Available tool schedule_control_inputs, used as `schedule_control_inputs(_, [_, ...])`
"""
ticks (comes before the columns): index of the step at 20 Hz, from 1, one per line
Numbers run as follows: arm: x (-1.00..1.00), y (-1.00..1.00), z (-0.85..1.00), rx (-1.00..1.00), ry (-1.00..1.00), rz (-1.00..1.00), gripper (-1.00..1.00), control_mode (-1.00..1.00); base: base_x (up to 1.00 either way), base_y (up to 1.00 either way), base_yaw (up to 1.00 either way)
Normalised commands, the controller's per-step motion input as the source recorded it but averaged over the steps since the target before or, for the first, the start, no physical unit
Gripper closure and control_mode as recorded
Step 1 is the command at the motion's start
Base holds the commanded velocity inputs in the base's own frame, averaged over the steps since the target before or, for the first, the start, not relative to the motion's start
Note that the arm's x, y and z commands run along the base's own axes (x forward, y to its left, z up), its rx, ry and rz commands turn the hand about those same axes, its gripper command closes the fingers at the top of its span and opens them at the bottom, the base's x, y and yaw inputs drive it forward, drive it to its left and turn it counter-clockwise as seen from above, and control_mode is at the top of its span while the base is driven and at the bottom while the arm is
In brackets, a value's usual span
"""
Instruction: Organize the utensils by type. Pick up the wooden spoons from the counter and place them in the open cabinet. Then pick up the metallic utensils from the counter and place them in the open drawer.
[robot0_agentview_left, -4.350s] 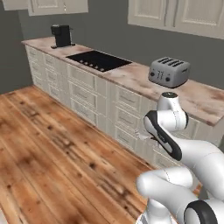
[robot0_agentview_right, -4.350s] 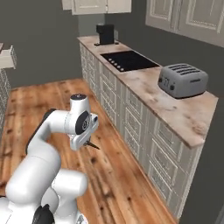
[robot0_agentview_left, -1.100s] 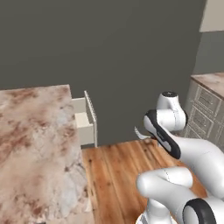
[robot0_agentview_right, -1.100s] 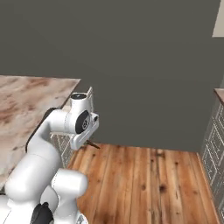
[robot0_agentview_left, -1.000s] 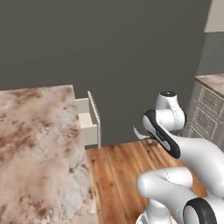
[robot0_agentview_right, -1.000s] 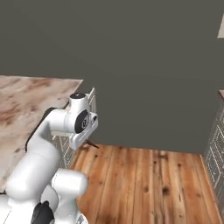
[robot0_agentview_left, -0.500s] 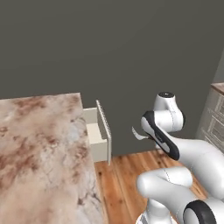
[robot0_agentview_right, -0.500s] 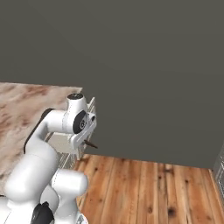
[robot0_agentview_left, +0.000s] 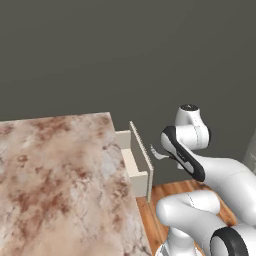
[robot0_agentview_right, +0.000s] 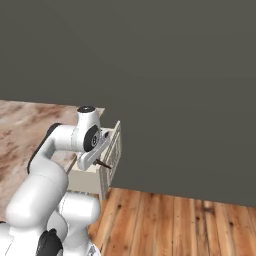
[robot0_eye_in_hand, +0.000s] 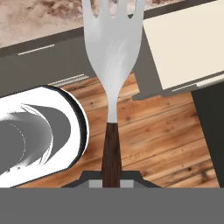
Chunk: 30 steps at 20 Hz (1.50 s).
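A silvery fork (robot0_eye_in_hand: 113, 52) with a dark handle is clamped in the gripper (robot0_eye_in_hand: 111, 175), held in the air above the wood floor (robot0_eye_in_hand: 166, 140) just beside the open drawer (robot0_agentview_left: 134, 167) at the counter's (robot0_agentview_left: 60, 180) end.

My claw (robot0_eye_in_hand: 111, 177) grips a fork (robot0_eye_in_hand: 113, 52) by its dark handle; the silvery tined head points away from me. The cream open drawer (robot0_agentview_left: 134, 167) projects from the end of the mottled reddish-brown worktop (robot0_agentview_left: 55, 175).
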Motion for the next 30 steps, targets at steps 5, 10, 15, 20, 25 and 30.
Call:
schedule_control_inputs(5, [0.0,0.0,0.0,0.0,0.0,0.0,1.0,1.0,0.51,0.28,0.0])
schedule_control_inputs(10, [0.0,0.0,0.0,0.0,0.0,0.0,1.0,1.0,0.58,0.15,0.0])
schedule_control_inputs(15, [0.0,0.0,0.0,0.0,0.0,0.0,1.0,1.0,0.67,0.0,0.0])
schedule_control_inputs(20, [0.0,0.0,0.0,0.0,0.0,0.0,1.0,1.0,0.27,0.09,0.0])
schedule_control_inputs(25, [0.0,0.0,0.0,0.0,0.0,0.0,1.0,1.0,0.01,0.14,0.0])
schedule_control_inputs(30, [0.0,0.0,0.0,0.0,0.0,0.0,1.0,-1.0,0.0,0.02,0.0])
